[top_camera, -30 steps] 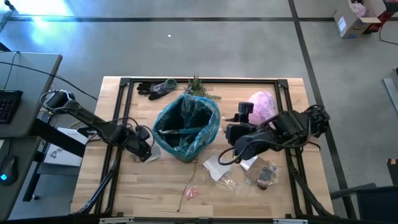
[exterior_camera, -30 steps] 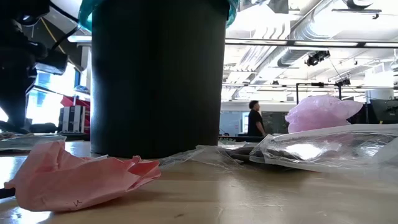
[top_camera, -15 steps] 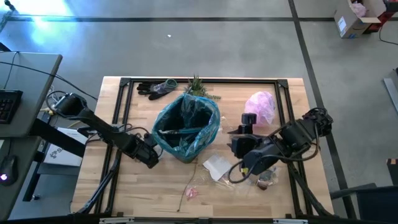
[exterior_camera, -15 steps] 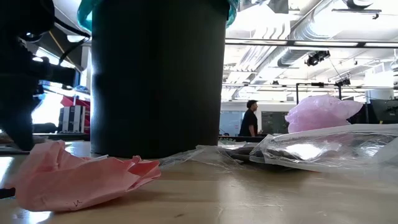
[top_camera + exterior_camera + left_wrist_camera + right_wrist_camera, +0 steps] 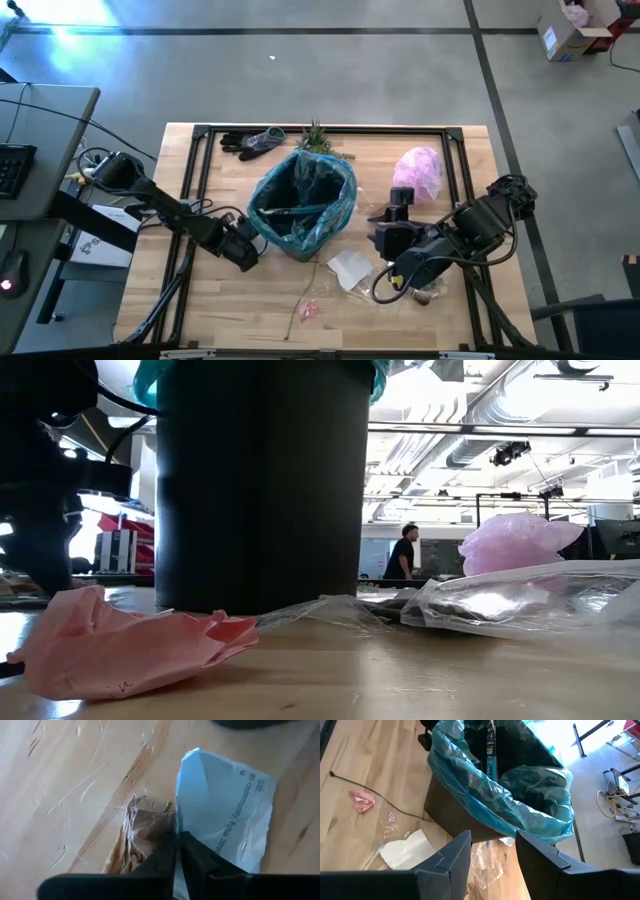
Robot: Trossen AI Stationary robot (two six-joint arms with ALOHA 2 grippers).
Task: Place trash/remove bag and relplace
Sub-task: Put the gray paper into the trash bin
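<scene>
While the left gripper (image 5: pixel 246 258) sits low on the table beside the bin, we see its fingers pinched together over a white printed scrap (image 5: pixel 227 805) and a brownish lump (image 5: pixel 136 836). At centre, the teal bag (image 5: pixel 305 205) lines the dark bin (image 5: pixel 262 490). Right of it, the right gripper (image 5: pixel 392 285) hovers with fingers apart over clear wrappers (image 5: pixel 425 280).

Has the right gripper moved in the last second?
Yes. In the high view the right gripper has swung away from the pink bag, toward the table's near edge, by the white paper.

One bin with one teal bag (image 5: pixel 305 205), one pale pink plastic bag (image 5: pixel 422 170), one small green plant (image 5: pixel 317 138), one pair of dark gloves (image 5: pixel 250 141), two robot arms, several trash pieces on the table: white paper (image 5: pixel 350 267), pink scrap (image 5: pixel 306 310)
</scene>
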